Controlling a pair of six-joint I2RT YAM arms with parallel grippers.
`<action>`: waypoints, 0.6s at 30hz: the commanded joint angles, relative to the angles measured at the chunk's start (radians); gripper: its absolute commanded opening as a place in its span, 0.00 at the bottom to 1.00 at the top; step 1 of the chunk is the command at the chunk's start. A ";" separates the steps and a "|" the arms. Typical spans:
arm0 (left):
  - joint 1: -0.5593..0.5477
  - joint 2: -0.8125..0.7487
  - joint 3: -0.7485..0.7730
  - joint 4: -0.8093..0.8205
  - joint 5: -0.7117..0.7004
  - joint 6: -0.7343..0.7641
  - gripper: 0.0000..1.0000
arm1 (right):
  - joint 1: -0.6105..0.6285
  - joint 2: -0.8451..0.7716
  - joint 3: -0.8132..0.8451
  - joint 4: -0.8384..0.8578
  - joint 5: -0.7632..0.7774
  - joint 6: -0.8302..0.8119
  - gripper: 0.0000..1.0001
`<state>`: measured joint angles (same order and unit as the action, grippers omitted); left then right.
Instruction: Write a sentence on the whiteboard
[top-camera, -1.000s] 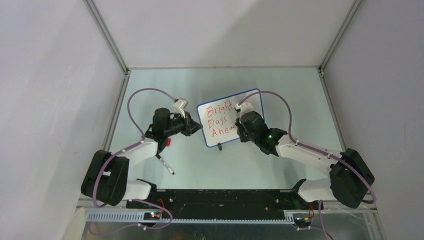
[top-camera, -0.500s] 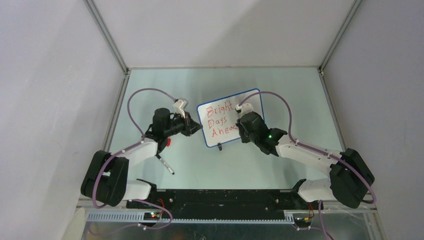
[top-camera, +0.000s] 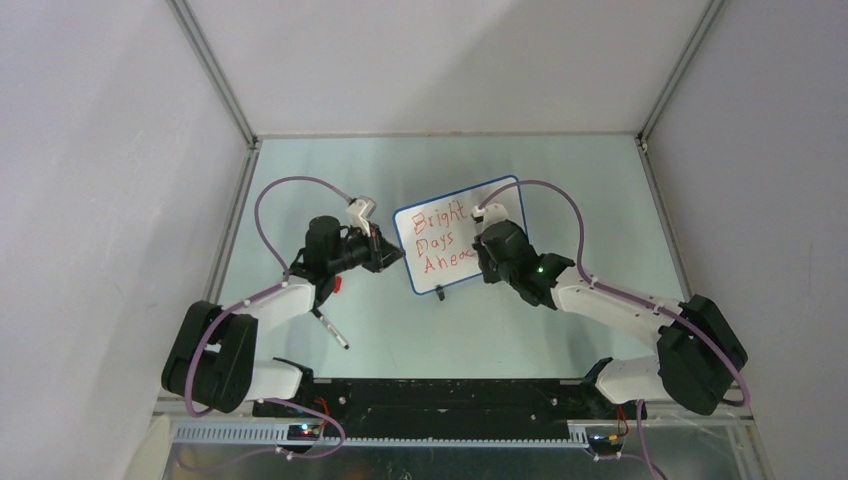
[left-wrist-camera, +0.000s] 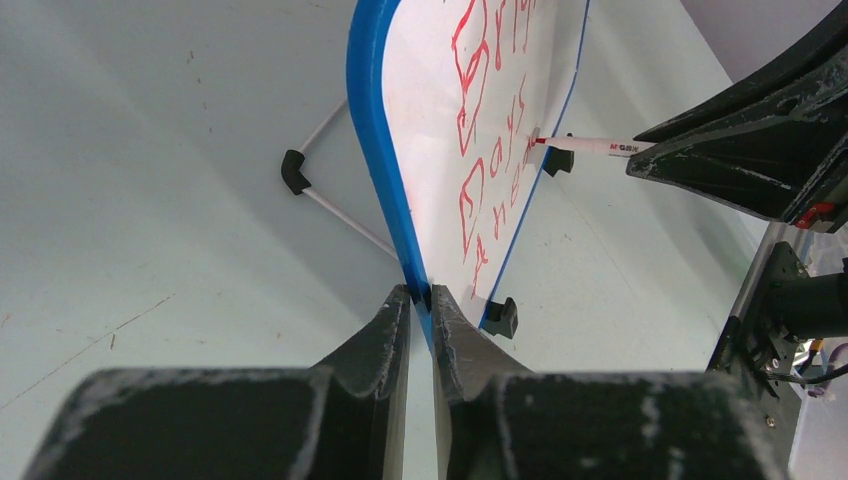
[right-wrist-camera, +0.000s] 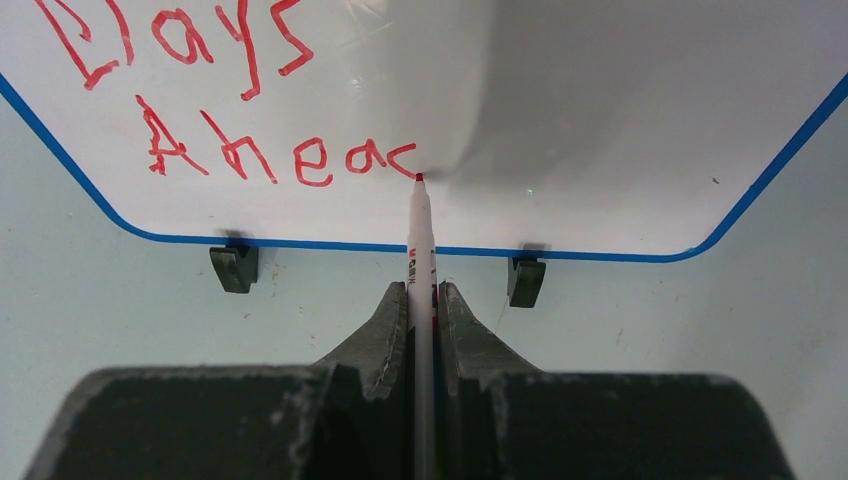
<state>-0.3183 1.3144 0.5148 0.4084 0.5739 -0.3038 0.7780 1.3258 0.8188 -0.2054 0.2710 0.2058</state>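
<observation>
At the middle of the table (top-camera: 330, 180) the whiteboard (right-wrist-camera: 640, 110) stands tilted on its two black clip feet (right-wrist-camera: 235, 268), its face turned to the arms. The left gripper (left-wrist-camera: 420, 300) is nearly closed, its jaws pinching the board's blue rim at the left edge to steady it. The right gripper (right-wrist-camera: 425, 290) is clamped tight on a thin white marker (right-wrist-camera: 420, 240), whose red tip touches the board at the end of the bottom line. The sentence (right-wrist-camera: 310, 165) reads "Bright" on top, "Days" beneath, and "Ahea" followed by an open curve like a "c" on the third line. By my reckoning the writing is almost finished: only the upright stroke that turns that curve into a "d" is left, then lifting the pen away. The marker's barrel carries small print, too fine to read.
</observation>
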 joint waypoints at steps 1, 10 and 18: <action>-0.009 -0.022 0.037 0.032 0.010 0.027 0.15 | -0.010 0.016 0.060 0.029 0.009 -0.011 0.00; -0.008 -0.020 0.037 0.034 0.011 0.026 0.15 | -0.012 0.028 0.102 0.018 0.016 -0.018 0.00; -0.009 -0.020 0.038 0.035 0.012 0.025 0.15 | -0.016 0.033 0.125 0.013 0.022 -0.025 0.00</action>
<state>-0.3183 1.3144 0.5148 0.4084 0.5739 -0.3038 0.7700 1.3510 0.8902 -0.2142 0.2722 0.1974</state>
